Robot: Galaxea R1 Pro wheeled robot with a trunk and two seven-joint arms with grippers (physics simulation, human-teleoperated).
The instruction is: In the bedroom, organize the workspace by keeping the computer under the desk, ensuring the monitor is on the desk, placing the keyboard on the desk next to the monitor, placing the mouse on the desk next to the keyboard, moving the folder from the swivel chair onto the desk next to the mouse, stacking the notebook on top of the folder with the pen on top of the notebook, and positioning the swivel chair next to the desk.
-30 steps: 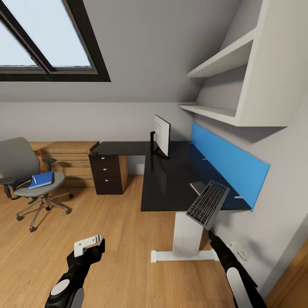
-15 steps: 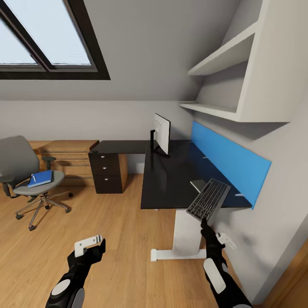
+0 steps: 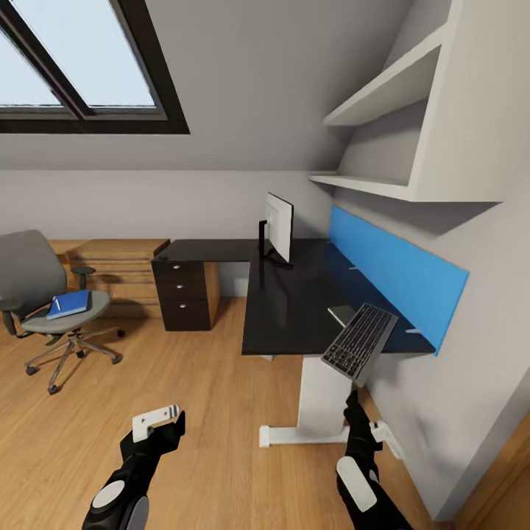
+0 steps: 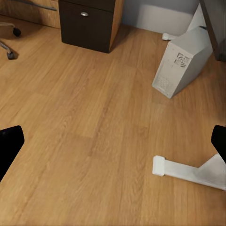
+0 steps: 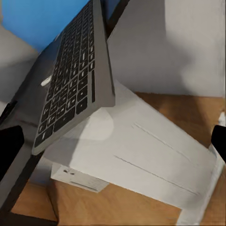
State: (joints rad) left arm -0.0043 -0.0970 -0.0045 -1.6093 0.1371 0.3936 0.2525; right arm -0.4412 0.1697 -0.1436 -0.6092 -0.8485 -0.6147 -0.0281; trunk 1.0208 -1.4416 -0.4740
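— Grey walls, sloped ceiling, skylight at upper left of the head view. What else around the counter (image 3: 294, 309)?

— Glossy black L-shaped top on white legs, blue back panel (image 3: 397, 276) along the right wall, black drawer unit (image 3: 184, 294) at the far left end, light wooden dresser (image 3: 118, 269) beyond it. White wall shelves (image 3: 390, 110) overhead. Wood plank floor (image 3: 191, 397) between robot and counter.

— And the monitor?

— Standing on the counter's far part, seen edge-on: monitor (image 3: 279, 230), pale back turned left, screen facing the blue panel.

— Keyboard?

— Grey keyboard (image 3: 360, 344) resting on the counter's near right corner, its near end jutting over the edge, the right claw (image 3: 352, 396) open, not holding it. Askew, keys facing up, long axis running away from the robot toward the blue panel. Same keyboard in the right wrist view (image 5: 70, 80), white counter leg (image 5: 141, 155) behind it.

— Left claw?

— Left claw (image 3: 158, 422) low over bare floor, released, fingertips apart at the edges of the left wrist view.

— Other task things?

— Grey swivel chair (image 3: 40, 294) far left, well apart from the counter, blue folder (image 3: 70, 304) lying on its seat. Light grey computer (image 4: 184, 60) standing on the floor under the counter, in the left wrist view.
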